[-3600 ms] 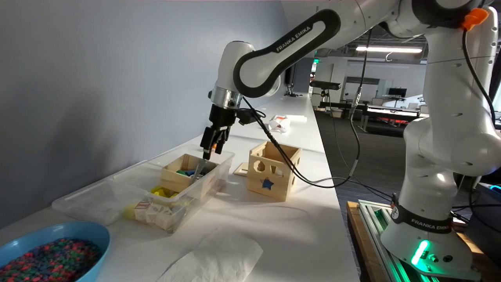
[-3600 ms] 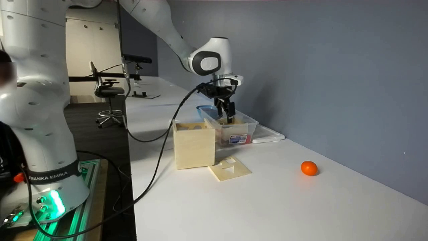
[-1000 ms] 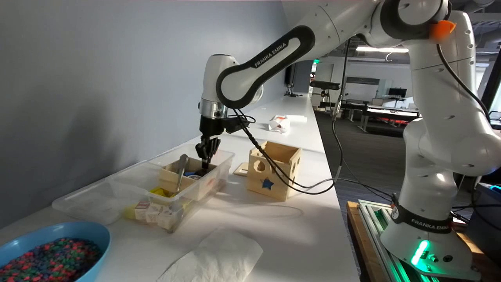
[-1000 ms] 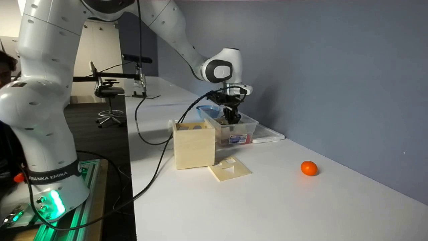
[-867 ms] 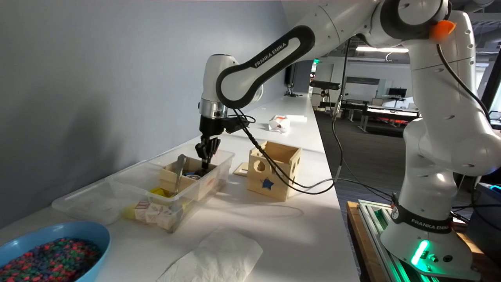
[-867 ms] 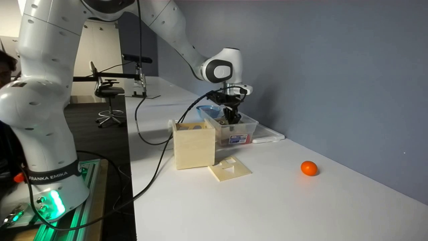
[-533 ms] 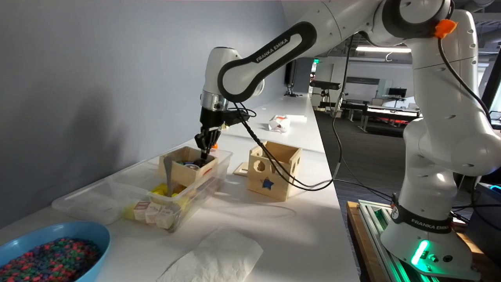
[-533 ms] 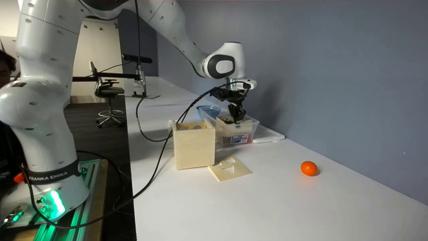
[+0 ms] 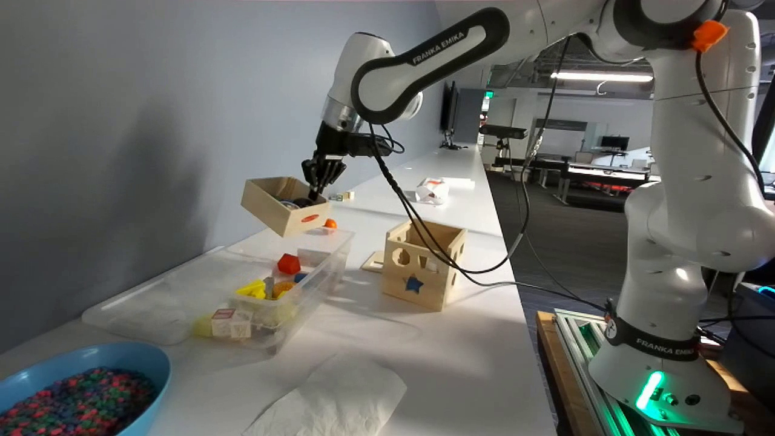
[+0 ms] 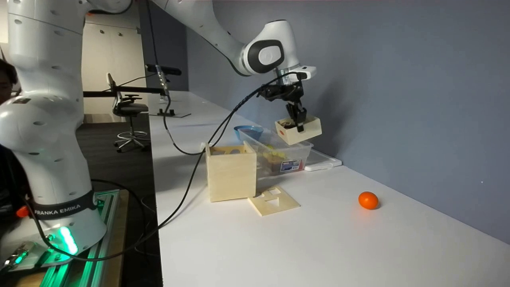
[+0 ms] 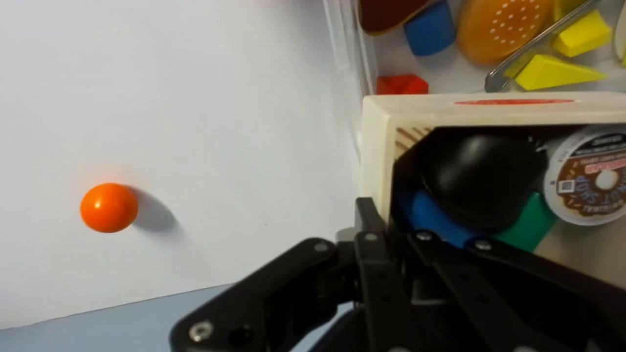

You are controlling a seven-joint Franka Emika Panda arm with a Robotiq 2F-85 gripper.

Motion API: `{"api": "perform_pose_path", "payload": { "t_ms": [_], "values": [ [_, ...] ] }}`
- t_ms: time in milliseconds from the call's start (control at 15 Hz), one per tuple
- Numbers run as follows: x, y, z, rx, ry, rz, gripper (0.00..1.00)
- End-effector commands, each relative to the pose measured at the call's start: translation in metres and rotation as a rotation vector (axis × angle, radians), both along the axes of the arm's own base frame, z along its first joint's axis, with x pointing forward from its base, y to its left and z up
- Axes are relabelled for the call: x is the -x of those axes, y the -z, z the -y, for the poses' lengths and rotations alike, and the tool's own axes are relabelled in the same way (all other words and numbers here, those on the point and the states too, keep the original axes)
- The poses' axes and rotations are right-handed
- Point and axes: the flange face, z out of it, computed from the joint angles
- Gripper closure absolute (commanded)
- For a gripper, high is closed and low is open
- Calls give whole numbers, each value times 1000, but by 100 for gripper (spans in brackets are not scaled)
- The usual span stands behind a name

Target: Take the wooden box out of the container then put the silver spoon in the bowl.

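clasping the tilted wooden box (image 9: 277, 214), the pincer (image 9: 313, 193) hangs above the container (image 10: 297, 155).

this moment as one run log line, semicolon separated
pincer: shut on wooden box; wooden box: tilted, above container; silver spoon: in container; bowl: awaiting silver spoon

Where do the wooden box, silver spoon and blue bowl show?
Wooden box (image 9: 272, 212), an exterior view: outer side wall.
Silver spoon (image 11: 530, 46), the wrist view: handle.
Blue bowl (image 9: 66, 361), an exterior view: inner wall.

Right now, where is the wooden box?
In an exterior view, the wooden box hangs tilted from the gripper, above the container and left of the taller wooden cube.
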Motion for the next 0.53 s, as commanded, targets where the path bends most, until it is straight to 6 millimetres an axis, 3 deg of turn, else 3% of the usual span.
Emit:
{"api": "perform_pose_path", "payload": {
  "t_ms": [0, 200, 267, 467],
  "values": [
    [11, -32, 25, 28, 70, 74, 98],
    [15, -42, 57, 96, 150, 87, 98],
    [9, -31, 47, 67, 106, 66, 94],
    [12, -34, 62, 85, 137, 70, 94]
  ]
}}
